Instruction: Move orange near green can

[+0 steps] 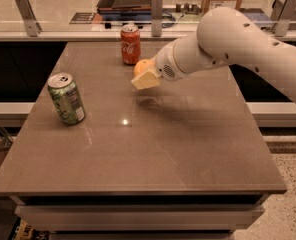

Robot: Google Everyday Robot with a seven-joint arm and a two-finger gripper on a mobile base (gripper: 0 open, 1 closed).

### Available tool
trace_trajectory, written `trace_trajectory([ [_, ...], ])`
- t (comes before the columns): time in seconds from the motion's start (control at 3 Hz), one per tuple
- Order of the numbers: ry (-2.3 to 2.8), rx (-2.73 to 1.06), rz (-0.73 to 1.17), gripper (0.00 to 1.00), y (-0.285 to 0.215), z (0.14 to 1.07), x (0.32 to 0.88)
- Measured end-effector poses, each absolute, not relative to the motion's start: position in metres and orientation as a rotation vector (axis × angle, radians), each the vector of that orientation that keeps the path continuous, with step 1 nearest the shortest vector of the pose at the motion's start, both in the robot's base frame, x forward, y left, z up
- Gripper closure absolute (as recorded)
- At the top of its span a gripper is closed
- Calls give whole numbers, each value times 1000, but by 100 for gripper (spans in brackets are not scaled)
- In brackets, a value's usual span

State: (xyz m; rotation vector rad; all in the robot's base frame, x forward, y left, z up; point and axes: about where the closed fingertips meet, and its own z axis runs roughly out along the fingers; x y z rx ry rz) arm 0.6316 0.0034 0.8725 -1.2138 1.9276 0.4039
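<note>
Gripper [144,77] sits over the far middle of the table [188,154], at the end of the white arm [228,41] that reaches in from the right. Fingers [148,81]: pale, blocky, pointing left and slightly down, closed around the orange [142,65]. Only the upper left part of the orange shows, above and behind the near finger; the rest is hidden by the finger and the wrist. How wide the fingers stand cannot be read beyond the fruit filling the gap between them. Orange and gripper are clear of the table: a dark shadow [155,104] lies on the surface below them, apart from the fingers. Red cola can [130,44] stands upright near the far edge of the table, just beside the orange, up and to its left; whether the two touch cannot be told from this angle. Green can [67,98] stands on the left side of the table, nearer the camera, leaning slightly left, silver top up, white label patch facing right. Orange and green can are well apart, with bare table between them. Nothing else touches the green can
</note>
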Motion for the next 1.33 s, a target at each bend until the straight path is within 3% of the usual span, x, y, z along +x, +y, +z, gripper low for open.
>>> trace_trajectory([
  [1.33, 1840, -1333, 588, 100, 46, 859, 573],
])
